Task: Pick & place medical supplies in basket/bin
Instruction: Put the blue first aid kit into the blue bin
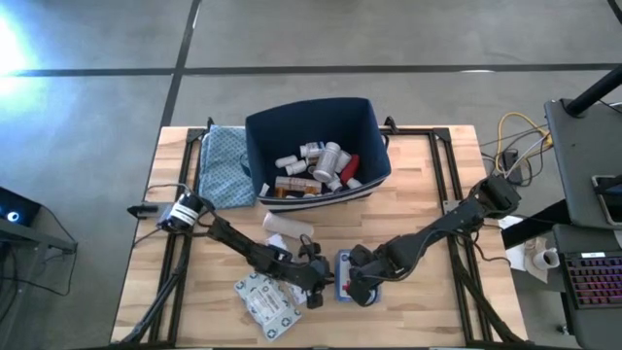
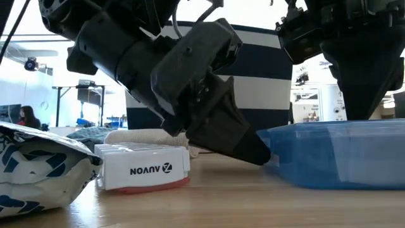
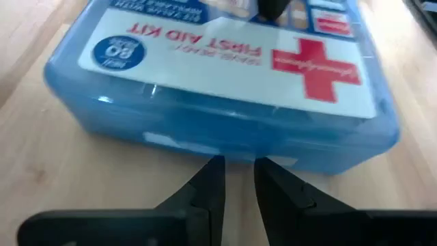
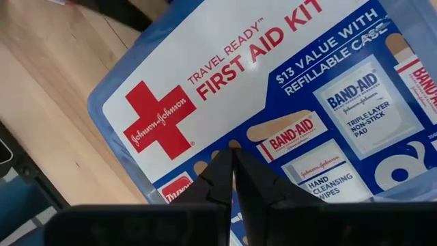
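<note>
The blue-white first-aid box [image 1: 345,275] with a red cross lies flat on the table's near middle, and also shows in the low view [image 2: 342,155]. My left gripper [image 3: 239,167] is low beside the box, a narrow gap between its fingers. My right gripper [image 4: 232,154] is shut above the box lid. The navy bin [image 1: 316,146] stands at the far middle with white bottles and a red bottle inside. Grey-white printed packets [image 1: 267,301] and a white roll [image 1: 289,226] lie on the table. My left gripper comes in slanting down from the table's left. Its fingertips [image 3: 218,167] meet the first-aid box's side wall [image 3: 235,147] near its base; in the low view the tip reaches the box's end [image 2: 269,152]. The box stays flat on the table. My right gripper points down from above, its shut fingertips [image 4: 225,160] set on the box's printed lid [image 4: 235,142], near the red cross.
A blue patterned cloth [image 1: 224,165] lies left of the bin. A white AUVON box [image 2: 142,168] and a printed packet [image 2: 38,171] sit close to my left arm. Bare wood lies right of the first-aid box. Black rails run along both table sides.
</note>
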